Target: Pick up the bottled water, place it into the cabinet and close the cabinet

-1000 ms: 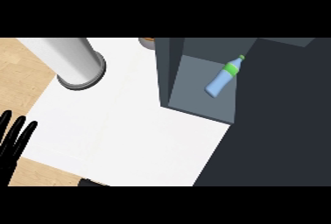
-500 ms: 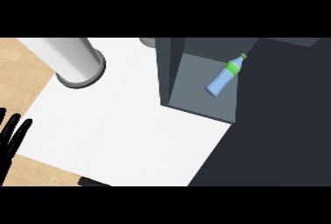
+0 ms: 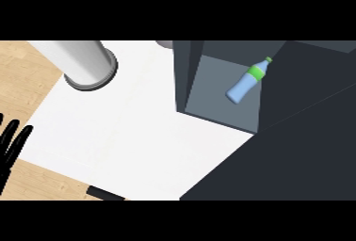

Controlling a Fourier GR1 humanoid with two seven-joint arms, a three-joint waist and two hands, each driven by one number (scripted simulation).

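the bottled water (image 3: 248,81) is inside the cabinet (image 3: 186,70), in its open compartment. it is tilted, with the cap toward the compartment's upper right corner and the base toward its lower left. the body is pale blue and see-through in look, the neck carries a bright green band, and the cap is green too. it shows against the compartment's lighter grey-blue inner face, with bare room on that face to the left of the bottle and below it. no hand touches it.

the cabinet's outer walls are dark slate grey. its left wall stands as a narrow dark strip, and the compartment's lower edge runs slantwise down to the right. from that edge a broad dark panel (image 3: 278,164) spreads below and right of the cabinet; i cannot tell whether it is the cabinet's door.

left of the cabinet and below it lies the white top of the desk (image 3: 139,132), a wide bare stretch that meets the cabinet's left wall and the dark panel's slanted edge. at the far left of the cabinet, near the top, stands a grey cylinder (image 3: 87,63) with a dark ring at its foot, well apart from the cabinet. beyond the white top runs a wood-grained surface (image 3: 28,75). a small black object (image 3: 104,193) lies well below the cabinet.

the left hand (image 3: 14,146) rests at the view's left edge, well apart from the cabinet, fingers straight, slightly spread, pointing up, holding nothing.
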